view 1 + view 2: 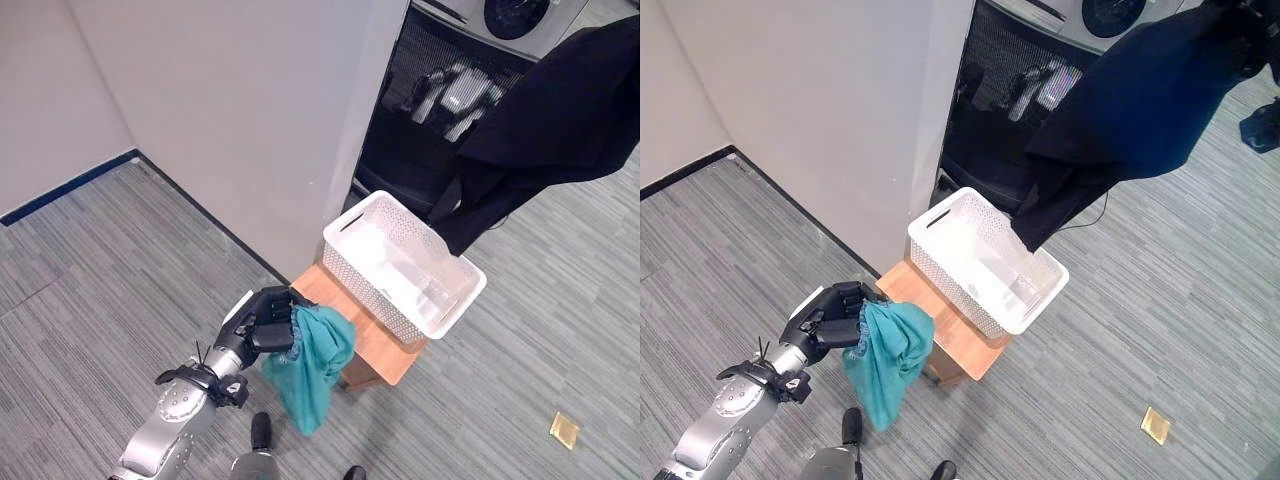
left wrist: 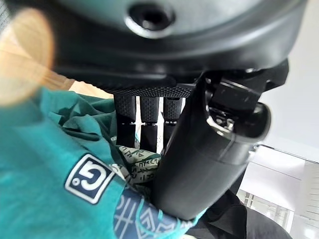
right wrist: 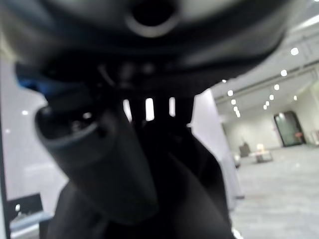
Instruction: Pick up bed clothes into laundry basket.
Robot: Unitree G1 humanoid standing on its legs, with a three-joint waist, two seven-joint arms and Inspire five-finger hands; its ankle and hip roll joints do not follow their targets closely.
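In the left eye view I see my left hand [image 1: 262, 320] low at the near end of the small wooden bench [image 1: 372, 350], fingers curled tight around a teal garment [image 1: 312, 365] that hangs down from the grip past the bench edge toward the grey carpet [image 1: 90, 300]. The white laundry basket [image 1: 400, 262] sits on the far part of the bench, beside a grey partition wall [image 1: 260, 120]. A dark garment [image 1: 560, 120] hangs from the upper right, its lowest tail dangling just over the basket's far rim. A small yellow scrap [image 1: 564, 430] lies on the carpet well apart to the right.

The right eye view gives me the same layout: the dark garment drapes over the far corner of the basket, and the teal one is clear of the basket, beside the bench's near end.

In the left wrist view, the thumb [image 2: 199, 164] and fingers [image 2: 149, 114] are closed on the teal cloth, which carries a dark navy patch.

In the right wrist view, my right hand [image 3: 114, 164] has its thumb and fingers wrapped around dark fabric bunched in the palm.
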